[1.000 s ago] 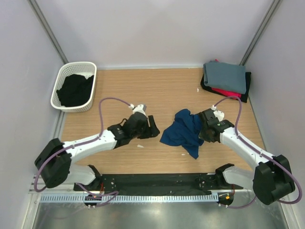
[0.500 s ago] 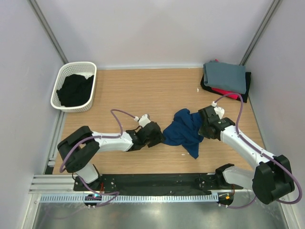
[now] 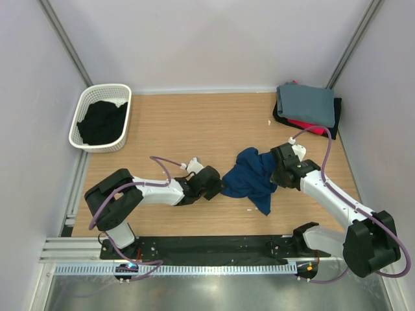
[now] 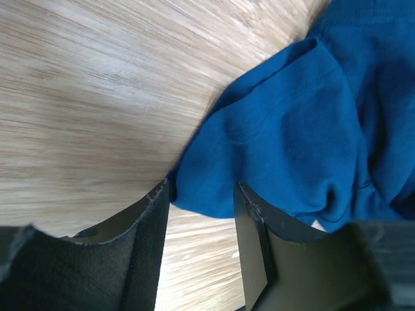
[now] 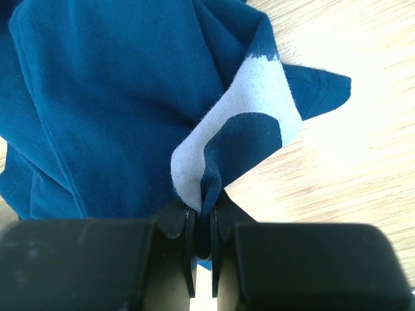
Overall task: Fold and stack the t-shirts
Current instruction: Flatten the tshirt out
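A navy blue t-shirt (image 3: 249,178) lies crumpled on the wooden table, right of centre. My left gripper (image 3: 219,184) is low at its left edge, open, with the cloth's edge (image 4: 207,194) between the fingertips (image 4: 155,214). My right gripper (image 3: 277,176) is at the shirt's right side, shut on a fold that shows a pale patch (image 5: 214,149). Folded tees are stacked at the back right: a grey one (image 3: 306,103) on top, a red one (image 3: 310,126) under it and a black one (image 3: 334,123) at the bottom.
A white basket (image 3: 91,137) holding dark cloth (image 3: 102,122) stands at the back left. Walls close in the table on three sides. A black rail (image 3: 214,249) runs along the near edge.
My left arm has swung right and down to the shirt's left edge, then edged closer. My right gripper has stayed clamped on the shirt.
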